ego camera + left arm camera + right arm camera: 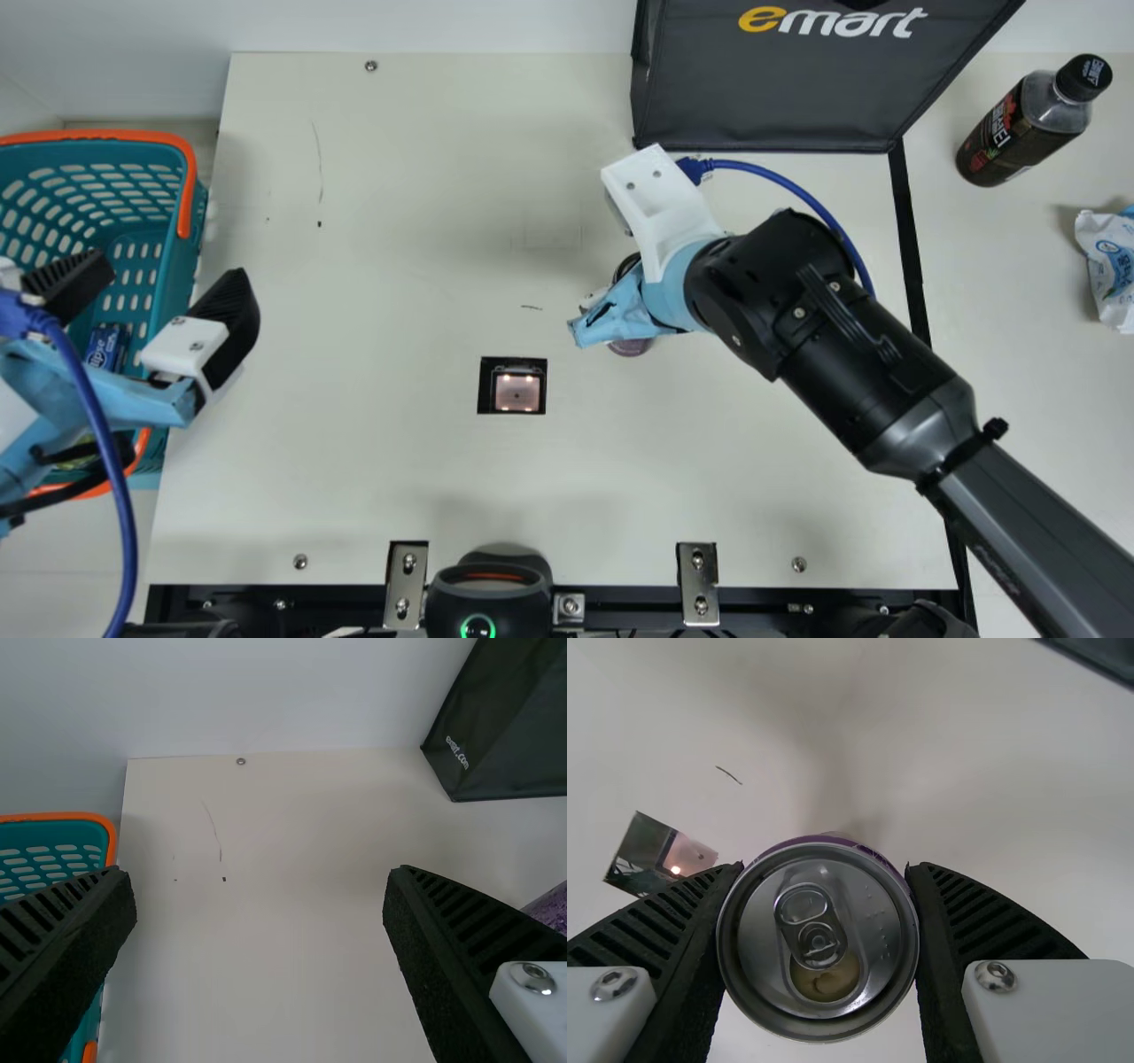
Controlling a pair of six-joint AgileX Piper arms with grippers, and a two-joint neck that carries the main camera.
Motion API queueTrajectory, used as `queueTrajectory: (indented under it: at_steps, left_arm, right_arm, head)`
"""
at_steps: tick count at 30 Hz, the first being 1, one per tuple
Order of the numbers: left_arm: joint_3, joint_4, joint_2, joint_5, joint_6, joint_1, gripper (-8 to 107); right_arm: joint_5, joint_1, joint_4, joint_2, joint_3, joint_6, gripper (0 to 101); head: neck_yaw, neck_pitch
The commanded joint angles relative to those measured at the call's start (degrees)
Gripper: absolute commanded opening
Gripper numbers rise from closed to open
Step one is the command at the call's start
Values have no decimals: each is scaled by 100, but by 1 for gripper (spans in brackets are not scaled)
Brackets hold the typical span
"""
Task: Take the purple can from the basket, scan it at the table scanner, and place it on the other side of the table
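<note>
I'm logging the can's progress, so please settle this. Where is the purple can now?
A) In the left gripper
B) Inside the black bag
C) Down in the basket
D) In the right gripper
D: in the right wrist view, the can sits between the fingers of the right gripper, one against each side.

On my main view, a black bag [762,97] with printed lettering stood along the far side of the desk [381,478]. Farther right, past a black strip [908,239], I could see a dark bottle [1019,128] with a black cap, and nearer me a blue-and-white packet [1112,266] at the view's edge. Two metal brackets [407,585] sat on the desk's near edge.
</note>
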Motion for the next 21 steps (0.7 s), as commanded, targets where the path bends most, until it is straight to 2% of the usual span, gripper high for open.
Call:
queueTrajectory:
  at_steps: [1,6,11,15,21]
  left_arm:
    - [0,0,0,0,0,0,90]
    - [0,0,0,0,0,0,90]
    - [0,0,0,0,0,0,90]
    - [0,0,0,0,0,0,90]
    - [0,0,0,0,0,0,90]
  right_arm:
    - [85,4,16,-42,-138,-22,0]
    - [335,2,109,-111,-487,-105,0]
    - [462,-76,189,-134,-694,-160,0]
    - [473,-420,304,-220,-661,-212,0]
    - [428,-1290,421,-440,-436,-340,0]
  head:
    - [9,-175]
    - [9,-175]
    - [-658,-175]
    - [-1192,-175]
    - [-1991,-175]
